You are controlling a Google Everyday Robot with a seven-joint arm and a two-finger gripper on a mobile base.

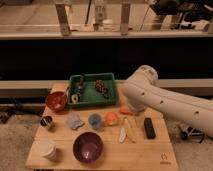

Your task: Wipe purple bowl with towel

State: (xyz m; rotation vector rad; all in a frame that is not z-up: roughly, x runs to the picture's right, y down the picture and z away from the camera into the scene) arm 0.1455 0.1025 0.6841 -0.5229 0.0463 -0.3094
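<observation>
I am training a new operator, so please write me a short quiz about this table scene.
1. True or false: the purple bowl stands beside the white cup.
2. Which holds several items? A) green tray B) purple bowl C) white cup
3. Can you see the pincer?
Key: 1 true; 2 A; 3 no, only the arm shows, beside the green tray.
</observation>
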